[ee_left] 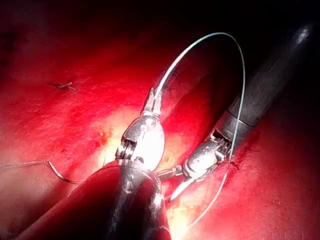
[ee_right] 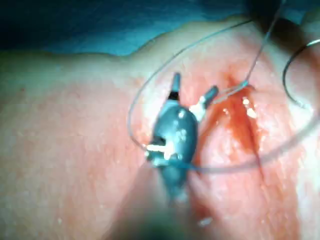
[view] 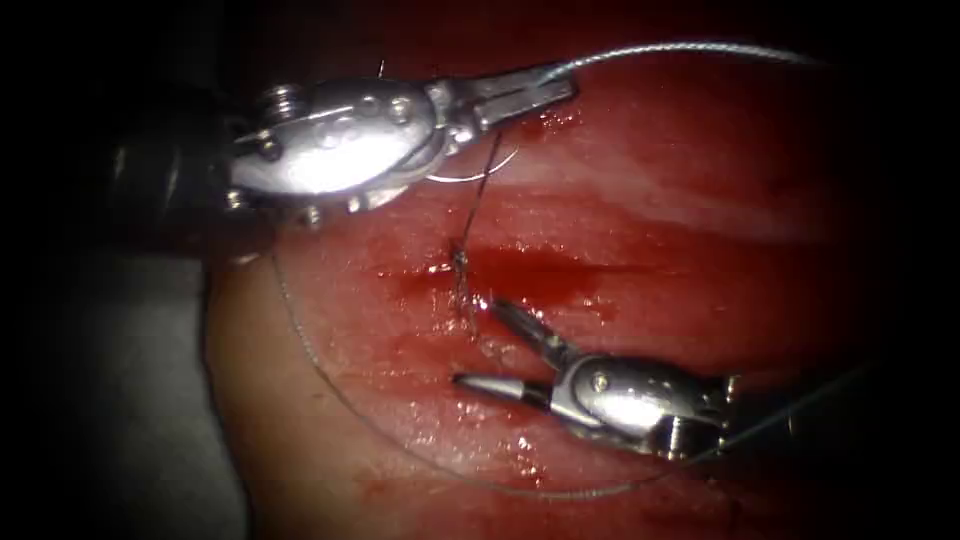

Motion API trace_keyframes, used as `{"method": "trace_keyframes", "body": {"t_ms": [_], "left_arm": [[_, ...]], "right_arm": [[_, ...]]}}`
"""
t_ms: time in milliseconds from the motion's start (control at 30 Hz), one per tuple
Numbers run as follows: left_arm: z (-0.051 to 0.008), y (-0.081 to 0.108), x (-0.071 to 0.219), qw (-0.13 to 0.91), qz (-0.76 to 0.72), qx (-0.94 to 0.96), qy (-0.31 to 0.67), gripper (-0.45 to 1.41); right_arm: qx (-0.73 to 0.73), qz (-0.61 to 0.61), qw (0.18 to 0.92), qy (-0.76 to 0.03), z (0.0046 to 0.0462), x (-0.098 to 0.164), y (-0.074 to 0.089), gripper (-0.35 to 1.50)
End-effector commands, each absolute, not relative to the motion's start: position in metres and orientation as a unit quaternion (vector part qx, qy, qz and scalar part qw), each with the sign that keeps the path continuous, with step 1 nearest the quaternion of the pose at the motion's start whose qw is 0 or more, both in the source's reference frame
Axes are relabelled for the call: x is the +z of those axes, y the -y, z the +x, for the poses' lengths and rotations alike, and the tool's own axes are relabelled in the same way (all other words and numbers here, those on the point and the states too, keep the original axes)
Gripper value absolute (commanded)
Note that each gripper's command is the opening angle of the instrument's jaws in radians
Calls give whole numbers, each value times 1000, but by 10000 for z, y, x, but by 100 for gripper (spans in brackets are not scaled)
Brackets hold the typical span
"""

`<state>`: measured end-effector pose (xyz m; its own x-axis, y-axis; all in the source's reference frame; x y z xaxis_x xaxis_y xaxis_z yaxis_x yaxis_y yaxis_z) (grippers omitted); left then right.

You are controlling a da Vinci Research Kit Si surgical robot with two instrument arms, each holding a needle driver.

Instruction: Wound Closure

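My left tool [view: 560, 85] comes in from the upper left, jaws shut on the pale thread [view: 690, 47], which arcs off to the right; the same grip on the thread shows at the left tool [ee_left: 152, 97]. A dark strand [view: 482, 195] drops from it to a knot [view: 460, 262] at the left end of the cut [view: 540, 270]. A thin bright curve, seemingly the needle [view: 470, 177], lies beneath the left tool's jaws, held by neither tool. My right tool [view: 480, 342] [ee_right: 194, 86] hovers just below the cut, jaws open and holding nothing.
A long loop of thread [view: 340, 385] sweeps over the tissue [view: 700, 180] from below the left tool, round the front, to the right tool's shaft. Red fluid [view: 560, 285] pools in the cut. A grey surface [view: 120, 400] borders the tissue on the left.
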<state>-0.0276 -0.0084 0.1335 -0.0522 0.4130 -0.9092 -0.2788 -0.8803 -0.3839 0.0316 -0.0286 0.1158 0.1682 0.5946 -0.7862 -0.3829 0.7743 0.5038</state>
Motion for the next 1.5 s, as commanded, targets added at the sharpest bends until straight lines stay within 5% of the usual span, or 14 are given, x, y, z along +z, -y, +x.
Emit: {"method": "trace_keyframes", "body": {"t_ms": [33,1500], "left_arm": [[-280,91,1336,240,-645,723,56,-45],[-274,109,1339,243,-648,718,72,-45]], "right_arm": [[322,98,758,-559,324,1161,284,123],[326,77,760,-557,388,1200,220,118]]}}
